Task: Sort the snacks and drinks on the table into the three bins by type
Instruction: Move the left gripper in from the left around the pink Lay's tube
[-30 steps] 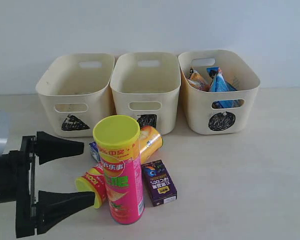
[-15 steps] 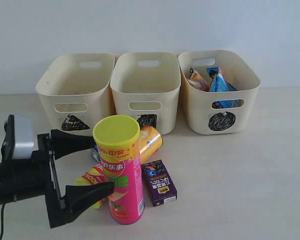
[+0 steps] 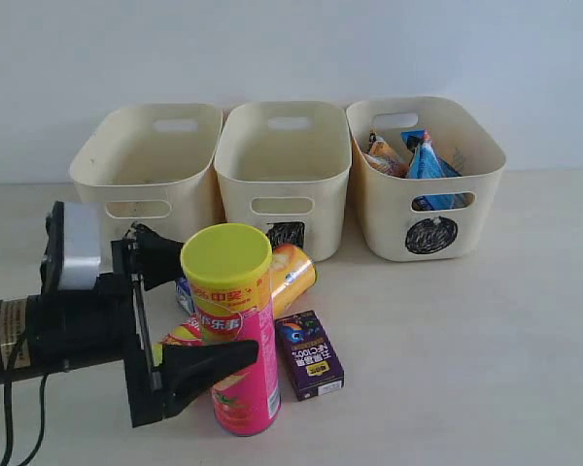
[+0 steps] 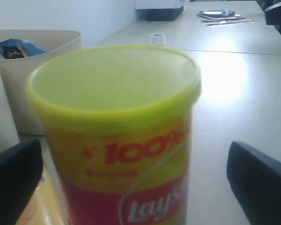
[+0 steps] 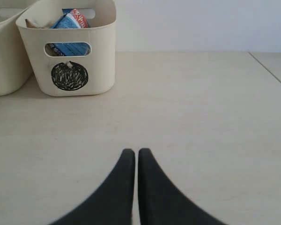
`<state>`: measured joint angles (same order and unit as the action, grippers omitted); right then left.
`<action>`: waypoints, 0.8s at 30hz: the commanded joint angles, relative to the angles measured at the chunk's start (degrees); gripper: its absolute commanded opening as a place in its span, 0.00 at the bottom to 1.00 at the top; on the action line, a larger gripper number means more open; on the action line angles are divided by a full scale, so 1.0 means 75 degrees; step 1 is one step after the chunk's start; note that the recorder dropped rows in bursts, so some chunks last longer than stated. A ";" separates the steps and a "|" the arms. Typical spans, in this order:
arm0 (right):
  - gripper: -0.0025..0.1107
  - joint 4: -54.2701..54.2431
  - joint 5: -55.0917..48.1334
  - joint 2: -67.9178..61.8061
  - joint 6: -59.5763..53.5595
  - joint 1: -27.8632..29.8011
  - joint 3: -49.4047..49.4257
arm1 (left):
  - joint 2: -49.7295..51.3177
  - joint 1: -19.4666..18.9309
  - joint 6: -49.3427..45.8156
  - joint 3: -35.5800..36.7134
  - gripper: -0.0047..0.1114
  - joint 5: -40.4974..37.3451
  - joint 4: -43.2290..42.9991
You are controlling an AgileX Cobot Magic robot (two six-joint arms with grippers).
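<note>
— Where was the tall pink can (image 3: 231, 301)?
— Upright on the surface (image 3: 466, 330), in front of the middle bin (image 3: 284, 165), with the left pincer (image 3: 219, 306) spread wide, one finger on either side of it, a gap showing at each.
— And the right pincer (image 5: 136, 153)?
— Pressed shut on nothing, low over the surface near the circle-marked bin (image 5: 70, 51), which held the foil bags (image 3: 423, 160).

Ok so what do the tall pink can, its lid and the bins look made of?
Tall pink can: probably printed cardboard, with a glossy sheen.
Lid: likely plastic, smooth yellow-green with a moulded rim.
Bins: cream plastic, matte, with rounded moulded corners and handle slots.
</note>
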<state>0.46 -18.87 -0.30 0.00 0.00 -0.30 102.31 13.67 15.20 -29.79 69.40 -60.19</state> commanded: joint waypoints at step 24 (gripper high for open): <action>0.02 0.0020 0.0056 0.0040 0.0000 0.0000 0.0039 | 0.1030 0.0398 0.0070 -0.0127 0.72 0.0075 0.1050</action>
<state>0.46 -18.87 -0.30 0.00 0.00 -0.30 109.77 16.46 15.29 -30.48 69.40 -52.46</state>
